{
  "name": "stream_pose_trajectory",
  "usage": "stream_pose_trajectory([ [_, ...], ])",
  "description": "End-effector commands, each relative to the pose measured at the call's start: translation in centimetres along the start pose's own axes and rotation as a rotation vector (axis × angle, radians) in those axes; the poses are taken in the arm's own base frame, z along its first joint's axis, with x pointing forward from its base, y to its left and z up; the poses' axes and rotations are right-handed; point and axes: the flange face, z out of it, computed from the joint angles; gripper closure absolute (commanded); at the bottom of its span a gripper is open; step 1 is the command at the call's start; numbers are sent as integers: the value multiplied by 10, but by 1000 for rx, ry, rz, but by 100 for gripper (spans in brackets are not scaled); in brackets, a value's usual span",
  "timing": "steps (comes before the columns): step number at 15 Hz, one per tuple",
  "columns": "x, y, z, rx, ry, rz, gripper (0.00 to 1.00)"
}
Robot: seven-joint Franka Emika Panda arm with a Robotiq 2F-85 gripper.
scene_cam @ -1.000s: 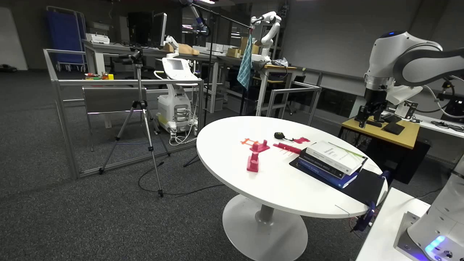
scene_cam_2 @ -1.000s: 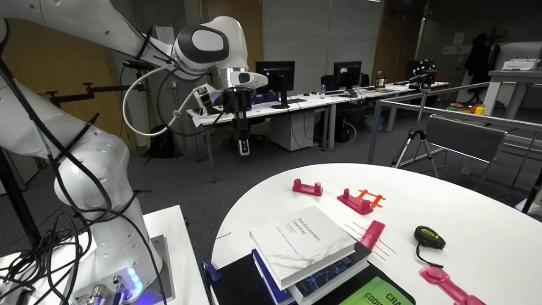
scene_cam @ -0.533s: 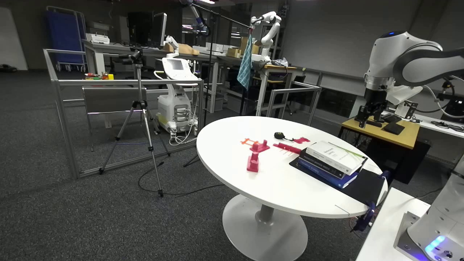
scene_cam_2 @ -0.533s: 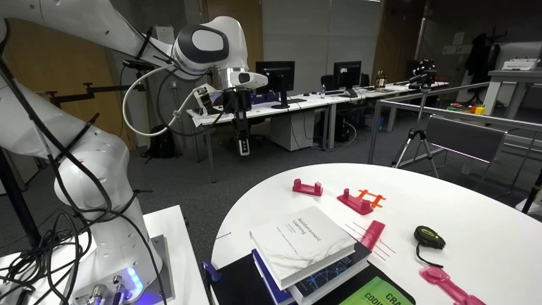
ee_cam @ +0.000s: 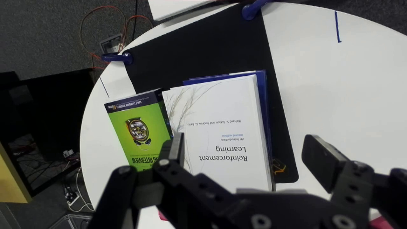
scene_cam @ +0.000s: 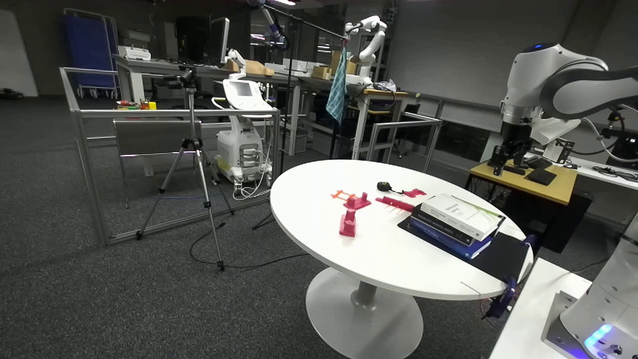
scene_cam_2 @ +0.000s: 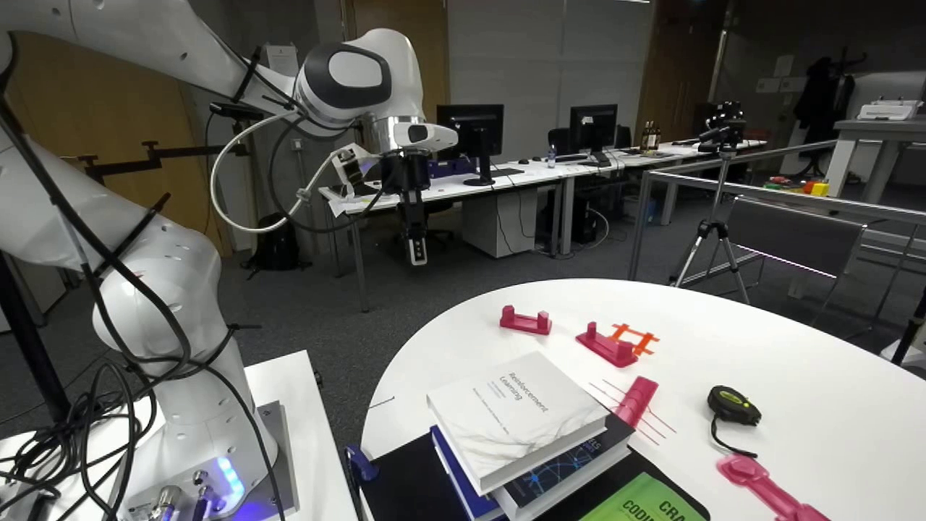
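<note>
The end effector (ee_cam: 244, 147) was released, w/ its fingers (ee_cam: 321, 159) spread wide apart, & it hung in the air higher than the tabletop (ee_cam: 334, 95). Lower down, the white book (ee_cam: 219, 108) lay as topmost of the stack (scene_cam: 441, 229), w/ the green book (ee_cam: 140, 127) just beside. The stack rested on the black mat (ee_cam: 203, 51). Farther were a pink bracket (scene_cam_2: 525, 325) & the tape measure (scene_cam_2: 734, 405), then the tripod (scene_cam_2: 712, 229).
</note>
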Motion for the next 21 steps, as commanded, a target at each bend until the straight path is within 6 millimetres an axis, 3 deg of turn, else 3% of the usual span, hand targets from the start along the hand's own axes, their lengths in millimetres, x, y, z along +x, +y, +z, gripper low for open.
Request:
stream_pose_trajectory([
  [1, -1, 4, 14, -56, 14, -44, 0],
  [6, 2, 0, 75, -85, -70, -86, 0],
  [9, 3, -7, 116, 11, -146, -89, 0],
  [14, 6, -2, 158, 121, -310, 19, 0],
  [18, 11, 0, 182, 123, -213, -26, 0],
  [21, 26, -3, 204, 131, -123, -170, 0],
])
